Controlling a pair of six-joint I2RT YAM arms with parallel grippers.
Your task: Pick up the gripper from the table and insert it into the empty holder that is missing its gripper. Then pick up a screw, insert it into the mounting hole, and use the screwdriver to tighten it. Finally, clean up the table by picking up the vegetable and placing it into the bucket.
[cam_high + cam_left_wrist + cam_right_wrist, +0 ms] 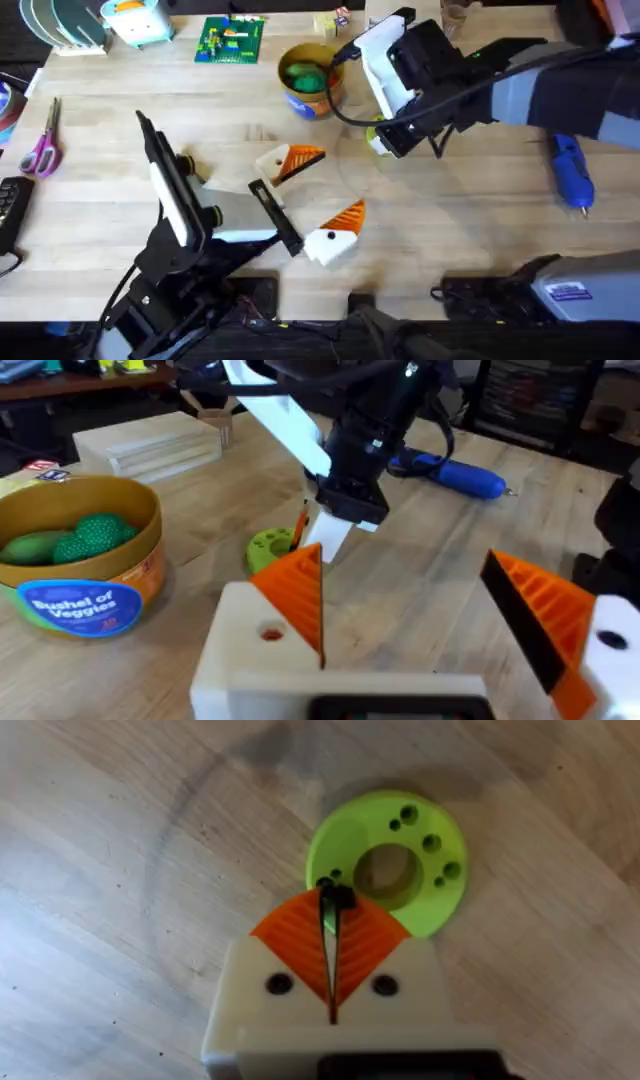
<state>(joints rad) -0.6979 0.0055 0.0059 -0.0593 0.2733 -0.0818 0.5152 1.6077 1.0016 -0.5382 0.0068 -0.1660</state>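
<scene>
Right gripper [333,915] has its orange ribbed pads pressed together on a small black screw [338,899]. It is just over the green round disc [392,860] with holes, toward 1 o'clock on the plank-grained table [470,220]. Left gripper [322,187] rests near centre, fingers spread wide. The tan bucket [300,103] sits at 12 o'clock and the smooth blue screwdriver [572,170] lies at 3 o'clock.

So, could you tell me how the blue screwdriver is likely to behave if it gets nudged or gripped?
The screwdriver lies flat and looks rounded, so a sideways nudge would probably roll it. It looks rigid and smooth, so fingers might slip along it.
</scene>
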